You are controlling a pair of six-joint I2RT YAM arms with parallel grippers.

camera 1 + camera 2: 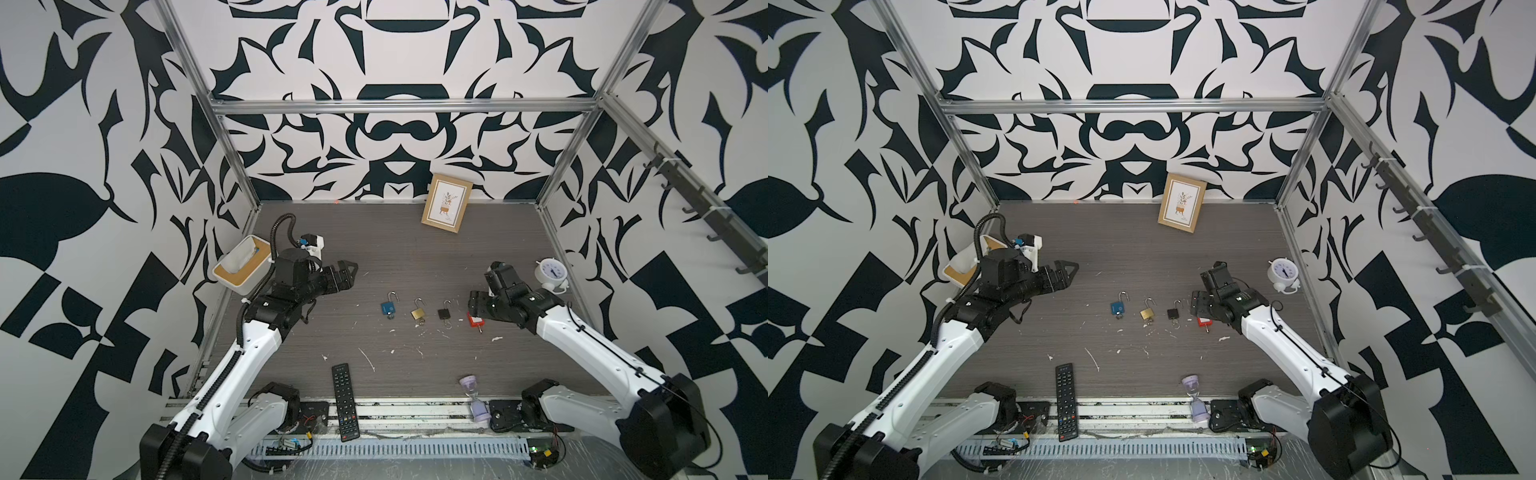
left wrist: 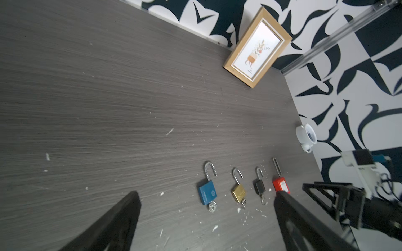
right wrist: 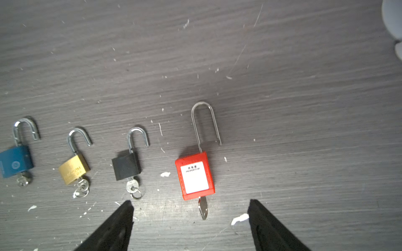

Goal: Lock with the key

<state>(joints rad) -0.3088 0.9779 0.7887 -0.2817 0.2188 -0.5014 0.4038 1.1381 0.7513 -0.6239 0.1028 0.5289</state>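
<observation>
Four padlocks lie in a row on the dark table with their shackles open, and a key sticks out of the bottom of each: blue (image 1: 388, 307), brass (image 1: 417, 312), black (image 1: 444, 313) and red (image 1: 473, 321). My right gripper (image 3: 190, 203) hovers just over the red padlock (image 3: 195, 176), open. That lock's key (image 3: 202, 208) lies between the spread fingertips, untouched. My left gripper (image 1: 349, 270) is open and empty, raised to the left of the row. In the left wrist view the blue padlock (image 2: 207, 192) lies ahead of it.
A framed picture (image 1: 446, 208) leans on the back wall. A white alarm clock (image 1: 550, 274) stands at the right edge and a tissue box (image 1: 241, 266) at the left edge. A remote (image 1: 345, 401) and a purple hourglass (image 1: 476, 399) sit at the front. White flecks litter the table.
</observation>
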